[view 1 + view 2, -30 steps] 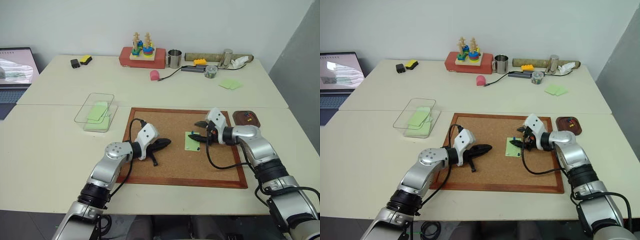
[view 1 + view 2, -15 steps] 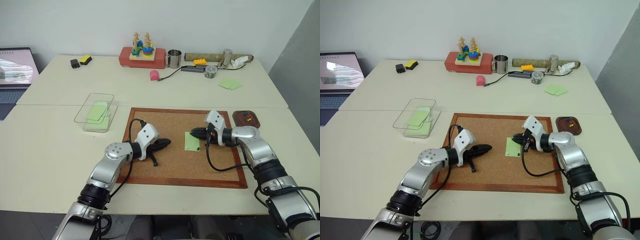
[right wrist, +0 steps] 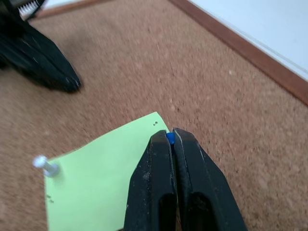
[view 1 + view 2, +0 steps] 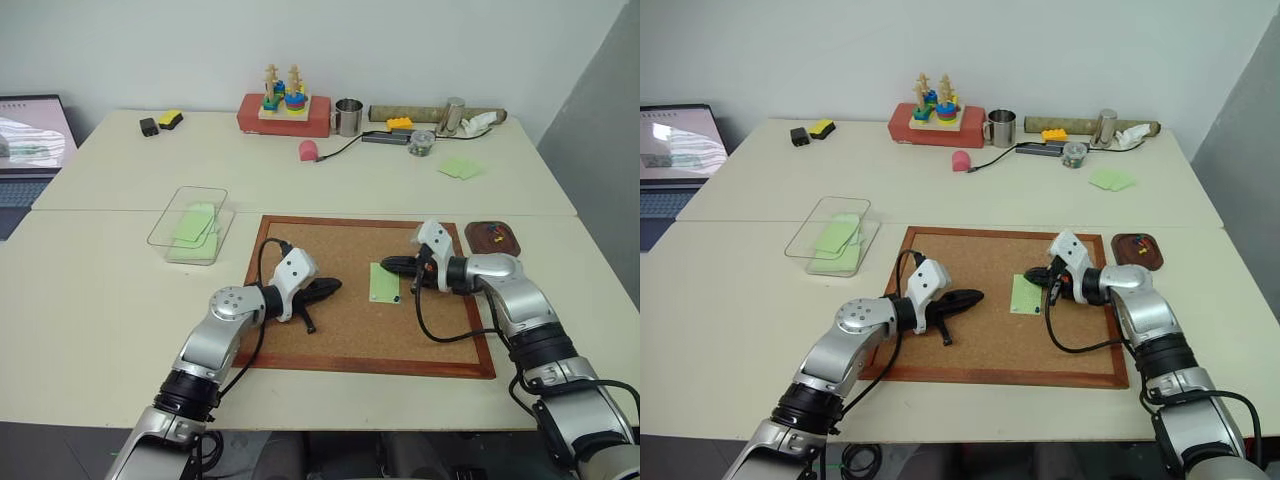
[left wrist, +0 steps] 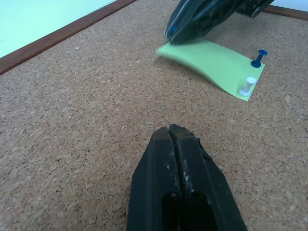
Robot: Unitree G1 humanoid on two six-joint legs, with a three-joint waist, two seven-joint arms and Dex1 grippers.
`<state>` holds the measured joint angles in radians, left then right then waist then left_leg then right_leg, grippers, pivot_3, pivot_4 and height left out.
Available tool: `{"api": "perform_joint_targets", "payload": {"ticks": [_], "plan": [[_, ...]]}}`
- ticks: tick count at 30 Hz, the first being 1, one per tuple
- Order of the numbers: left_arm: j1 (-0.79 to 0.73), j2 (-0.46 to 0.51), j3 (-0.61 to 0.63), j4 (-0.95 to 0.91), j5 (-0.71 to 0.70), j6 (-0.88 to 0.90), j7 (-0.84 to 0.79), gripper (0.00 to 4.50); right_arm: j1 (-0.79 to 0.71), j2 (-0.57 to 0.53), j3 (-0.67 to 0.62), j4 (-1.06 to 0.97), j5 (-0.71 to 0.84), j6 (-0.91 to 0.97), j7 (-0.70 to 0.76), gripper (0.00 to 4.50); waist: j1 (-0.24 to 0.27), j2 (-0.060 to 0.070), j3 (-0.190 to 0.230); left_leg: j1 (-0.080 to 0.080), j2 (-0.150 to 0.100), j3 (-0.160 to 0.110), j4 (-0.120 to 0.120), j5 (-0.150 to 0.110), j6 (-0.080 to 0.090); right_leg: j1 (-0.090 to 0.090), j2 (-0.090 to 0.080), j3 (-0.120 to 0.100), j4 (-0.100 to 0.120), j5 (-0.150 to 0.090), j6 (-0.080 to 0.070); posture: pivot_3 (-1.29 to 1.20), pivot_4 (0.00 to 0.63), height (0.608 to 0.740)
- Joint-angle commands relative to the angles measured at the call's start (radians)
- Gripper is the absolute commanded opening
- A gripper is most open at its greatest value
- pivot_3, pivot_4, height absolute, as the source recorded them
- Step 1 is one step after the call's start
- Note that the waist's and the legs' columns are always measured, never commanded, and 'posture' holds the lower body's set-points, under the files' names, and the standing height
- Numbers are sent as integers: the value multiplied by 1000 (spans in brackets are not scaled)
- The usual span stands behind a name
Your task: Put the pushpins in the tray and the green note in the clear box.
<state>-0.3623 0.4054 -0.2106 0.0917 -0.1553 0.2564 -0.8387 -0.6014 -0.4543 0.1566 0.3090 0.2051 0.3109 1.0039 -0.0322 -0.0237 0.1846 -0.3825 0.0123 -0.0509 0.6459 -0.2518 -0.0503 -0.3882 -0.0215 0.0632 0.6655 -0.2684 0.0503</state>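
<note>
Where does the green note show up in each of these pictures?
Left eye: note mid cork board, at the right gripper.
Right eye: same spot.
Left wrist: note beyond the left gripper.
Right wrist: note under the right gripper, shut on a blue pin.
Shared landmark: the cork board.

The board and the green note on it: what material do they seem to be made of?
The board looks like cork, matte and speckled with coarse brown grains, inside a smooth reddish-brown frame, probably wood. The green note seems to be thin matte paper: one end curves up off the board, and holes from pins show near its corner.
</note>
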Motion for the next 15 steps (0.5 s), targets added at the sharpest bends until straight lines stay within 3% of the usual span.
{"api": "perform_joint_targets", "payload": {"ticks": [1, 15], "plan": [[26, -4, -30, 20, 22, 30, 3, 0, -10, 5, -53, -86, 74, 78, 4, 13, 0, 0, 0, 0, 0, 0, 0, 0, 0, 0, 0, 0, 0, 0, 0, 0, 150, 740], [34, -7, -34, 21, 27, 29, 7, 0, 17, -20, -135, -221, 175, 219, -19, 13, 0, 0, 0, 0, 0, 0, 0, 0, 0, 0, 0, 0, 0, 0, 0, 0, 150, 740]]}}
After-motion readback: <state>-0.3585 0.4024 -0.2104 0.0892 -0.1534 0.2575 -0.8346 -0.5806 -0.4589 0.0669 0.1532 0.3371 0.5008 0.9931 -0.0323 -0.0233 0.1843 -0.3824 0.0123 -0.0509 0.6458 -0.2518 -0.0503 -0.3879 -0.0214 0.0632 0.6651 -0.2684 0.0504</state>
